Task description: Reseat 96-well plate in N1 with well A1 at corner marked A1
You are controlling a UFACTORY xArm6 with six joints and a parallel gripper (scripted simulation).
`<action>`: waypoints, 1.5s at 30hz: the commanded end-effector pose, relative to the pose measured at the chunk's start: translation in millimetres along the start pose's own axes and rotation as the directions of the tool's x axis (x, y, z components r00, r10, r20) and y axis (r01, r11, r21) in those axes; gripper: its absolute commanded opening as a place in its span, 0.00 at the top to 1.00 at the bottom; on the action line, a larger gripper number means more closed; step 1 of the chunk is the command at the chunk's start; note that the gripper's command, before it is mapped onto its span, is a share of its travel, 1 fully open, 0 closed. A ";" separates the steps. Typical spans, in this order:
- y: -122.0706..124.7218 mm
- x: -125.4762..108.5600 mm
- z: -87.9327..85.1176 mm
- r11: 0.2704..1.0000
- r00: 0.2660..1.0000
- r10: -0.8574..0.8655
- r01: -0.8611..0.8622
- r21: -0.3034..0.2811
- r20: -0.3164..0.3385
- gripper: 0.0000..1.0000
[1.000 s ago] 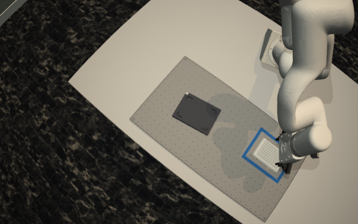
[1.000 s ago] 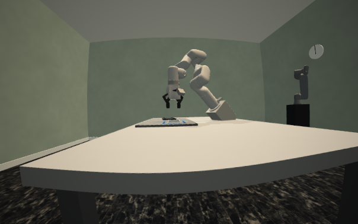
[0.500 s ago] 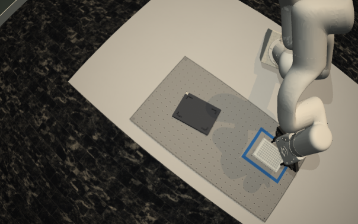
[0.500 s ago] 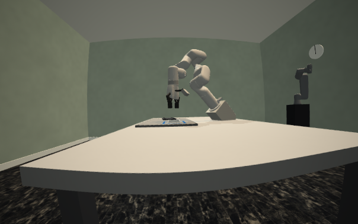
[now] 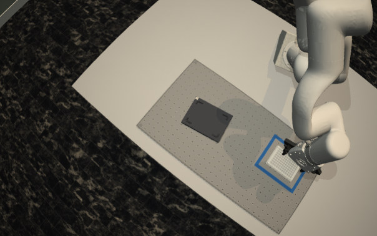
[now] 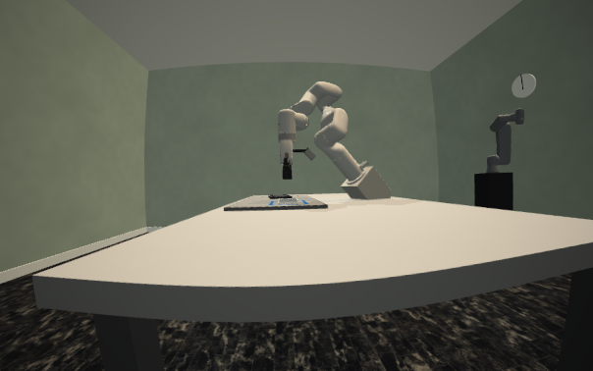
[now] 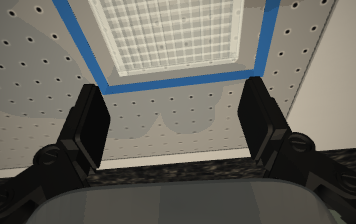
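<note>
Gripper (image 7: 175,125) spread to its widest, grasping nothing and touching nothing: two dark fingers standing far apart at lower left and lower right of the wrist view, with only the perforated deck (image 7: 45,75) and a strip of table edge showing between them. Hanging well above the deck in the exterior view, left of the arm's slanted base (image 6: 368,186). 96-well plate (image 5: 282,163) lying flat inside the blue taped outline B1 (image 5: 263,150), in the lower right of the top view, white and grid-patterned, with a margin of grey deck showing between it and the tape. In the wrist view, plate filling the upper centre, its near edge running parallel to the near strip of tape; cut corner too small to tell. Gripper body overlapping the outline's right-hand edge in the top view, one finger over the plate's upper corner. Plate nest N1 (image 5: 207,120) dark and unoccupied near the middle of the frame, well apart from the plate, with a small pale marker at its upper left corner
</note>
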State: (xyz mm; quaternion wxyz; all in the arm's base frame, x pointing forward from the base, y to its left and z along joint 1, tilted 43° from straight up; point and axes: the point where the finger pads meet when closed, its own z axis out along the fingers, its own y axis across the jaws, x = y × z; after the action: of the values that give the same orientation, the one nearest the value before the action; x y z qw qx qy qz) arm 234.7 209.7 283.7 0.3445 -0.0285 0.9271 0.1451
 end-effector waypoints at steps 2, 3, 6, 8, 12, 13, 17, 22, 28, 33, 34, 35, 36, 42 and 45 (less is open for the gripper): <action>0.5 -1.1 -0.9 0.995 0.995 -0.101 0.101 -0.017 -0.010 0.00; 0.6 -1.1 -0.9 0.995 0.995 -0.101 0.101 -0.017 -0.010 0.00; 0.7 -1.0 9.2 0.980 0.980 -0.200 0.200 -0.018 -0.009 0.00; 0.7 -1.0 9.2 0.964 0.964 -0.265 0.265 -0.019 -0.007 0.00; 0.7 -1.0 9.2 0.920 0.921 -0.391 0.391 -0.019 -0.005 0.00; 0.7 -1.0 9.2 0.907 0.907 -0.421 0.421 -0.020 -0.004 0.00; 0.7 -1.0 9.2 0.877 0.877 -0.481 0.480 -0.020 -0.003 0.00; 0.7 -1.0 9.2 0.785 0.785 -0.619 0.619 -0.020 0.000 0.00; 0.7 -1.0 9.2 0.646 0.646 -0.763 0.763 -0.020 0.004 0.00; 0.7 -1.0 9.2 0.567 0.567 -0.824 0.824 -0.019 0.006 0.00; 0.7 -1.0 9.2 0.539 0.539 -0.842 0.842 -0.019 0.007 0.00; 0.7 -1.0 9.2 0.511 0.511 -0.860 0.860 -0.019 0.008 0.00; 0.7 -1.0 9.2 0.482 0.482 -0.876 0.876 -0.018 0.008 0.00; 0.7 -1.0 9.2 0.298 0.298 -0.954 0.954 -0.016 0.012 0.00; 0.7 -1.0 9.2 0.201 0.201 -0.979 0.979 -0.015 0.013 0.00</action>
State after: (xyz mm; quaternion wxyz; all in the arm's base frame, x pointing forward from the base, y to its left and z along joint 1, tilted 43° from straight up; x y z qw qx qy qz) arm 240.9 212.7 276.5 0.3647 -0.5610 0.7386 -0.0817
